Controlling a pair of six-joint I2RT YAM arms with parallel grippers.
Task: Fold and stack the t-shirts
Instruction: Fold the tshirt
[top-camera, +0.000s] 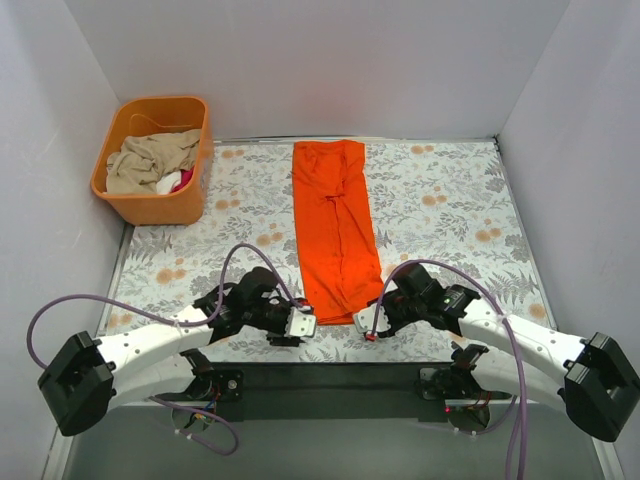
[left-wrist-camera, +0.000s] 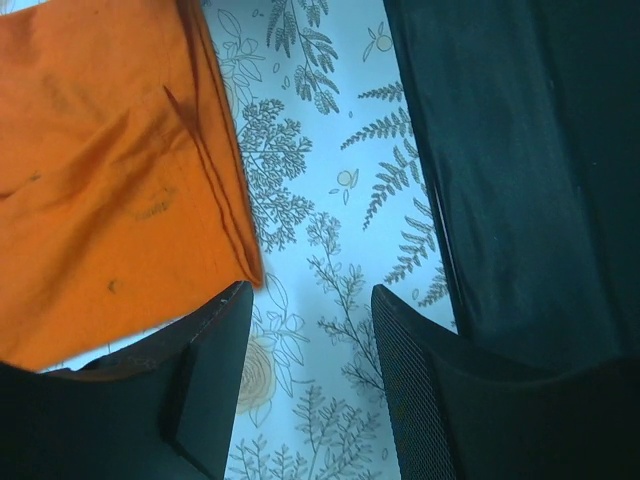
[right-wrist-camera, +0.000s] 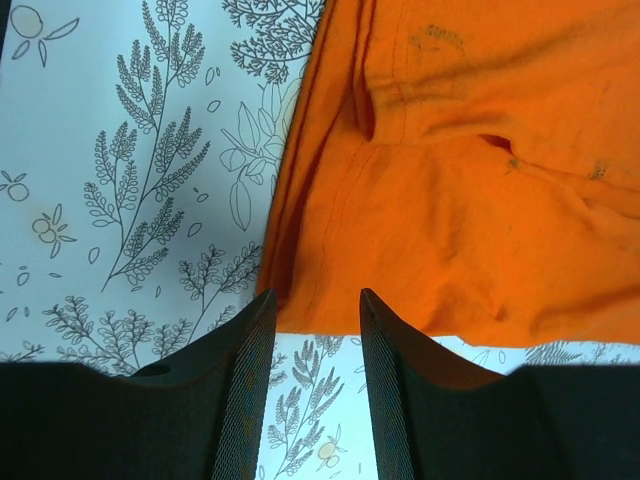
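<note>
- Your orange t-shirt (top-camera: 335, 225) lies flat on the floral tablecloth (top-camera: 450, 200) that covers the counter. It is folded lengthwise into one long narrow strip.
- The strip runs from the far edge of the cloth toward the arms, a little left of the middle. Its near end lies between your two grippers.
- Your left gripper (left-wrist-camera: 312, 300) sits low over the tablecloth just beside the shirt's near left corner. Its jaws are released and stand apart, with only printed leaves showing in the gap.
- In the left wrist view the shirt's corner ends right at the tip of one finger (left-wrist-camera: 215, 350). You cannot tell from here whether they touch.
- Your right gripper (right-wrist-camera: 313, 300) is at the shirt's near right corner. Its jaws are also released, with a clear gap between them.
- The shirt's hem crosses that gap near the fingertips, and tablecloth shows below it. The jaws are not clenched on the cloth.
- A dark strip (left-wrist-camera: 530, 170) of bare surface runs along the near side of the tablecloth, beside the left gripper.
- An orange plastic tub (top-camera: 155, 160) stands at the far left corner, well apart from the shirt. It holds crumpled beige cloth (top-camera: 150, 160) with a bit of red and white beside it.
</note>
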